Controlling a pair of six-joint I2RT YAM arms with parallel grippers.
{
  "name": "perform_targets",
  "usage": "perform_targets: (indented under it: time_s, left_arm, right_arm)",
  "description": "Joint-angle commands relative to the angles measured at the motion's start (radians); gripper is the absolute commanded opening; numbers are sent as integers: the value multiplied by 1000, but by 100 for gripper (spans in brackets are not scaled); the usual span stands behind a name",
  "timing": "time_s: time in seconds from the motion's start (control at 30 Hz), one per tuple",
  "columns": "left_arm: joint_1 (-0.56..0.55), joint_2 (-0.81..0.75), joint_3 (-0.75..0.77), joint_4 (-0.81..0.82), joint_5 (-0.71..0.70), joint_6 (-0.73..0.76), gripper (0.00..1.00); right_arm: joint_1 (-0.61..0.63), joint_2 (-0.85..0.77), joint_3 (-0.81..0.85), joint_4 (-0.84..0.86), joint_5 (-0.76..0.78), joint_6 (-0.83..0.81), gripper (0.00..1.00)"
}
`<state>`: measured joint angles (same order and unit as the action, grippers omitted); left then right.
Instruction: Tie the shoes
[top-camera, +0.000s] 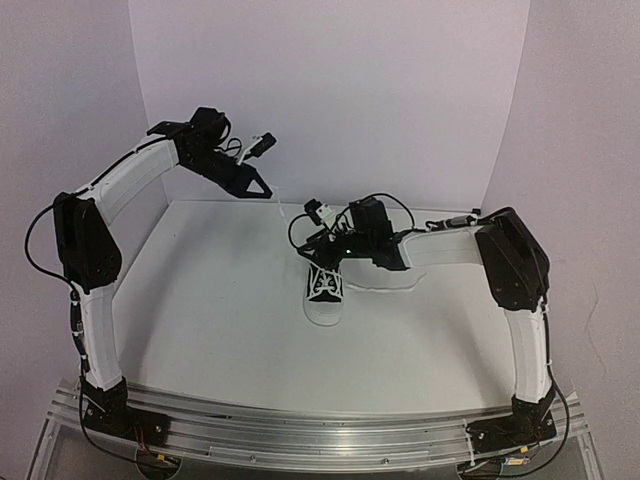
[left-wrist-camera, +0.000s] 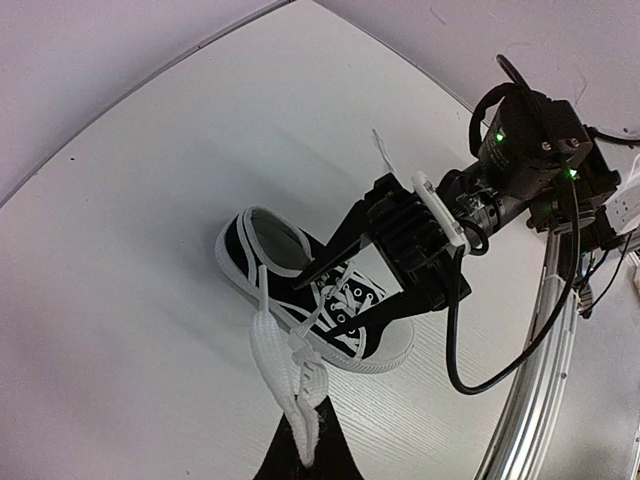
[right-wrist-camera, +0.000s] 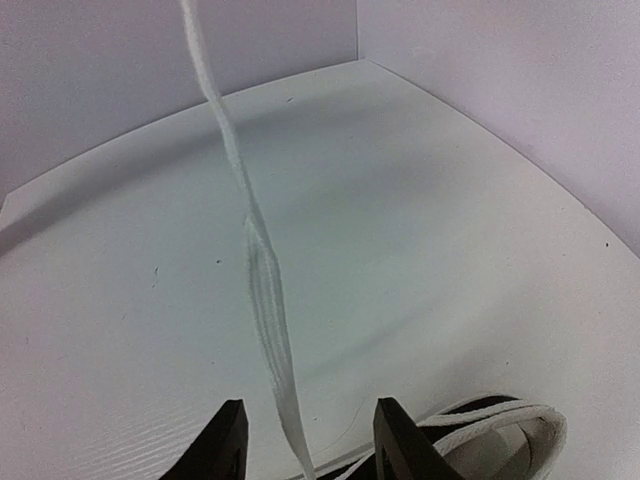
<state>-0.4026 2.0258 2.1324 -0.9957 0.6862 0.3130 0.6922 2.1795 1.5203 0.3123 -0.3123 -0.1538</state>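
Observation:
The shoe is a small black sneaker with a white toe cap, lying mid-table with its toe toward the arms. My left gripper hangs high near the back wall, shut on a doubled white lace that stretches up from the shoe to the left gripper. My right gripper hovers just over the eyelets. Seen from the left wrist, the right gripper straddles the tongue. The right gripper stands open, and the lace rises between its fingers without touching them. The shoe's heel opening shows at lower right.
White walls close the back and both sides of the white table. An aluminium rail carrying the arm bases runs along the near edge. A black cable loops down from the right wrist beside the shoe.

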Motion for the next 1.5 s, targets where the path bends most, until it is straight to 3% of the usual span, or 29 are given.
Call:
perform_targets:
  time_s: [0.0, 0.1, 0.27, 0.4, 0.5, 0.6, 0.63, 0.73, 0.9, 0.93, 1.0, 1.03, 1.07, 1.2, 1.3, 1.33, 1.47]
  left_arm:
    - [-2, -58, 3, -4, 5, 0, 0]
    - [-1, -56, 12, -8, 5, 5, 0]
    - [-2, -52, 34, -4, -4, 8, 0]
    - [-2, -49, 60, -10, 7, 4, 0]
    - [-1, -52, 60, -16, 8, 7, 0]
    - [-2, -61, 39, -17, 5, 8, 0]
    - [-1, -63, 27, -16, 5, 9, 0]
    - [-1, -86, -80, 2, -43, 39, 0]
    - [-8, -132, -462, 121, -158, 250, 3]
    - [-17, -136, -537, 152, -163, 313, 24]
    - [-37, -149, -669, 210, -165, 451, 80]
    - [-43, -157, -700, 245, -158, 509, 95]
    - [-41, -158, -709, 268, -140, 544, 98]
    - [-41, -146, -636, 342, -55, 720, 93]
    - [-46, -132, -635, 621, 35, 605, 65]
    - [-51, -122, -641, 693, 70, 545, 61]
    - [-77, -70, -705, 871, 251, 457, 66]
  right_arm:
    - [3, -1, 48, 46, 42, -14, 39]
    - [3, 16, 50, 47, 36, -12, 37]
    - [3, 43, 50, 47, -20, -17, 46]
    - [4, 71, 63, 46, 24, -19, 42]
    - [4, 90, 86, 47, 42, -10, 29]
    - [4, 87, 87, 53, 60, 5, 1]
    - [5, 77, 77, 58, 68, 13, 0]
    - [3, 18, 10, 97, 83, 31, 0]
    - [3, -87, -111, 125, 57, 44, 0]
    - [3, -96, -126, 128, 46, 42, 0]
    - [3, -109, -156, 135, 23, 36, 0]
    - [3, -110, -167, 137, 16, 31, 0]
    - [3, -110, -172, 137, 7, 28, 0]
    - [-2, -103, -179, 138, -33, 29, 0]
    - [-7, -97, -174, 138, -32, 48, 0]
    - [-8, -96, -171, 138, -24, 56, 0]
    - [-8, -92, -172, 163, -16, 80, 0]
